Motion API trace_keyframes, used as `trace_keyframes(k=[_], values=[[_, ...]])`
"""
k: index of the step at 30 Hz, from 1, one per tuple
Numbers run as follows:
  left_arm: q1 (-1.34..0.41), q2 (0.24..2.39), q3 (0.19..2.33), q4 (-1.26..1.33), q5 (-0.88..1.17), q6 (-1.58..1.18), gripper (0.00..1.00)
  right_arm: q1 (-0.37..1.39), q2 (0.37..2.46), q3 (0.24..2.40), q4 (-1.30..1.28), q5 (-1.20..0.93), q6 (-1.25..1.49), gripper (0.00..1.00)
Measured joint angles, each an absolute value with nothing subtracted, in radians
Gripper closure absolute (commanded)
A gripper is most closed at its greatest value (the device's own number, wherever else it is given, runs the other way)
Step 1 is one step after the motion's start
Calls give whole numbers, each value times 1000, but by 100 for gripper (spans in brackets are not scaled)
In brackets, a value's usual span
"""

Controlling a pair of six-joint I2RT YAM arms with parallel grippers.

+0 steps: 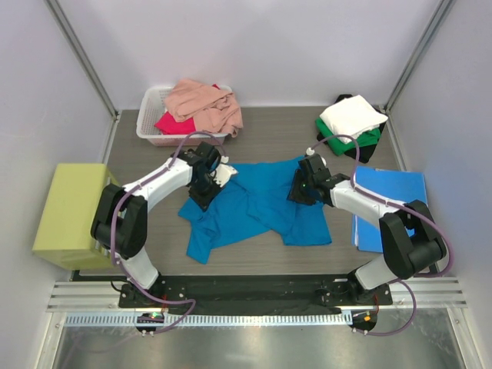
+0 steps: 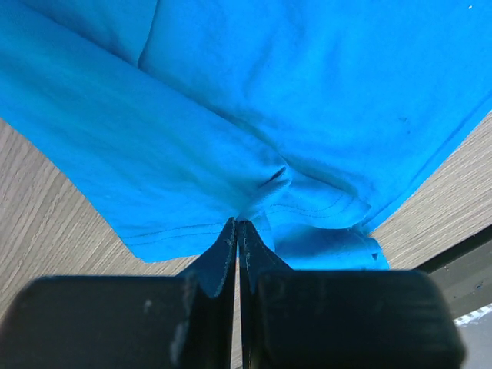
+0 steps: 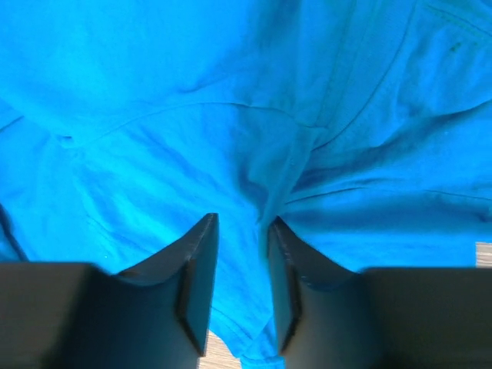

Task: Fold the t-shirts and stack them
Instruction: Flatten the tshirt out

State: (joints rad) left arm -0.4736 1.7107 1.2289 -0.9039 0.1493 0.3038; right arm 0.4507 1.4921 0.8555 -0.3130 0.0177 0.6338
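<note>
Well, my left pincer (image 2: 237, 224) is pressed together, pinching a small fold at the edge of the teal shirt (image 1: 257, 204). That shirt lies rumpled on the table (image 1: 261, 134) between my two arms. My right pincer (image 3: 242, 223) stands part spread astride a ridge of the same shirt. The cloth looks loose between the fingers, though this close I can't be sure. The pink shirt (image 1: 204, 104) and red shirt (image 1: 173, 123) sit in the basket (image 1: 150, 115) far left. The white shirt (image 1: 354, 115) tops the green shirt (image 1: 338, 135) and black shirt (image 1: 372, 151) far right.
</note>
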Motion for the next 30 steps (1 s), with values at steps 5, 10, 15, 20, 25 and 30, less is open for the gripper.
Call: trace_keyframes(k=[5,10,15,20,25,30], values=[[-474,1705,1224,-904,149,312,100,451,1493,855,-319,32,634,97],[-474,1704,1211,-904,146,319,100,451,1493,855,-319,39,634,99],[-463,1703,1207,-902,138,323,100,451,1493,860,-327,51,632,99],[-421,1699,1213,-906,130,331,100,451,1487,894,-350,80,622,99],[-361,1697,1275,-916,94,358,100,451,1444,955,-379,114,602,99],[-253,1692,1429,-951,63,394,100,450,1362,1027,-406,150,575,99]])
